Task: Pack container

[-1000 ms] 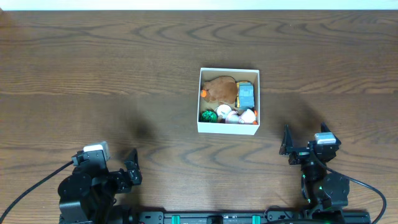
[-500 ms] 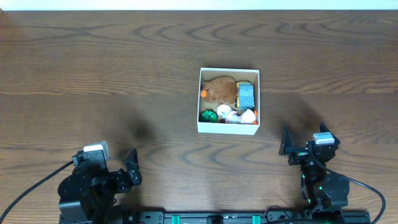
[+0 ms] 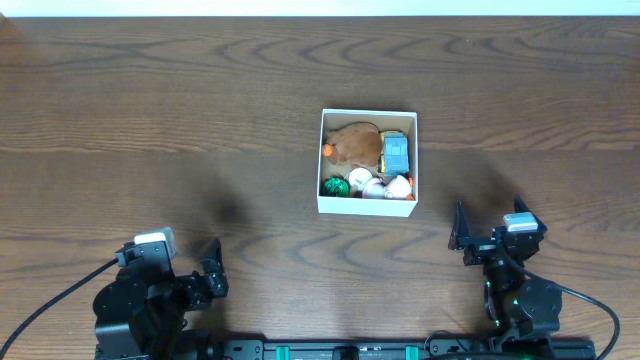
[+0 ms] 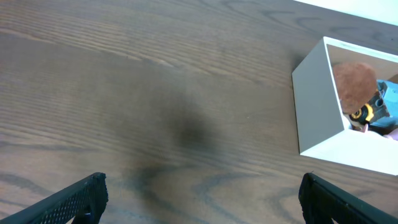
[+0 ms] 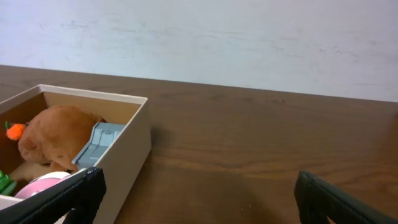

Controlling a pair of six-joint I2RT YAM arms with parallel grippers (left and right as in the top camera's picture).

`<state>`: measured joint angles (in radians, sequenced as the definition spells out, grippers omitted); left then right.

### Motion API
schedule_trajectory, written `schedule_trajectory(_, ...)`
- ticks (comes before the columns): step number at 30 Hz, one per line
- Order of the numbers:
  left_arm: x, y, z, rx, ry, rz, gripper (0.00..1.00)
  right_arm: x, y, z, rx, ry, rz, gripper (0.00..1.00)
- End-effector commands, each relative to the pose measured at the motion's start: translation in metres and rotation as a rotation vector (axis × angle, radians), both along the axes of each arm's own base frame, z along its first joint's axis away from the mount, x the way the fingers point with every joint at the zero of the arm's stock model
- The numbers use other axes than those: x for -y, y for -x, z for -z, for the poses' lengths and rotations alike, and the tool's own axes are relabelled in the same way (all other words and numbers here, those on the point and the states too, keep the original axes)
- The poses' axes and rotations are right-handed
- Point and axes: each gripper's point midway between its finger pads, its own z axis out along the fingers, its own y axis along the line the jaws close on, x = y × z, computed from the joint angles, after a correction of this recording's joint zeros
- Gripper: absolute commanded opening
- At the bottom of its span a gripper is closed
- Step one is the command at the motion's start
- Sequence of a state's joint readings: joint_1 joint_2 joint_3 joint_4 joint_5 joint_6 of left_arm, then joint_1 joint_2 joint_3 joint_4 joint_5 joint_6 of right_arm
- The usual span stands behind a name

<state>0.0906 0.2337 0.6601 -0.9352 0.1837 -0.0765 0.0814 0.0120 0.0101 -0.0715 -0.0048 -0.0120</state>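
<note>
The container (image 3: 322, 160) is a square white-walled cardboard box at the table's middle, brown inside. It holds a brown plush toy (image 3: 354, 146), a grey-blue toy (image 3: 397, 152), a green ball (image 3: 336, 186) and small white and pink toys. It also shows in the left wrist view (image 4: 317, 106) and the right wrist view (image 5: 124, 155). My left gripper (image 3: 205, 272) is open and empty at the front left. My right gripper (image 3: 470, 238) is open and empty at the front right, near the box's front right corner.
The wooden table (image 3: 160, 120) runs on every side of the box. A pale wall (image 5: 249, 43) stands beyond the table's far edge. Black cables trail from both wrist cameras at the front edge.
</note>
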Motion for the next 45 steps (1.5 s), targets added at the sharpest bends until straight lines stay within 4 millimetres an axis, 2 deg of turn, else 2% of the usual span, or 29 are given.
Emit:
schedule_trajectory(1,-0.002,0.003,0.005,-0.023,-0.027,0.001,0.98,0.001,0.0,0.001,0.002,0.011,0.002,0.99)
schedule_trajectory(6,-0.003,0.002,0.013,-0.015,-0.016,-0.01,0.98,0.001,0.0,0.001,0.001,0.011,0.003,0.99)
schedule_trajectory(12,-0.009,-0.026,0.023,0.165,-0.046,-0.017,0.98,0.002,0.0,0.001,0.001,0.011,0.005,0.99)
schedule_trajectory(18,-0.011,-0.057,0.015,0.395,-0.08,-0.012,0.98,0.002,0.0,0.001,0.001,0.011,0.005,0.99)
schedule_trajectory(23,-0.003,-0.07,0.006,0.524,-0.208,0.068,0.98,0.002,0.0,0.001,0.001,0.011,0.005,0.99)
schedule_trajectory(27,-0.008,-0.074,0.013,0.531,-0.243,0.048,0.98,0.002,0.0,0.001,0.001,0.011,0.005,0.99)
schedule_trajectory(35,-0.008,-0.08,0.047,0.484,-0.237,0.046,0.98,0.002,0.0,0.001,0.001,0.011,0.005,0.99)
schedule_trajectory(39,-0.009,-0.079,0.055,0.449,-0.238,0.044,0.98,0.002,0.0,0.001,0.001,0.011,0.005,0.99)
schedule_trajectory(45,-0.003,-0.079,0.055,0.451,-0.186,0.048,0.98,0.002,0.0,0.001,0.001,0.011,0.005,0.99)
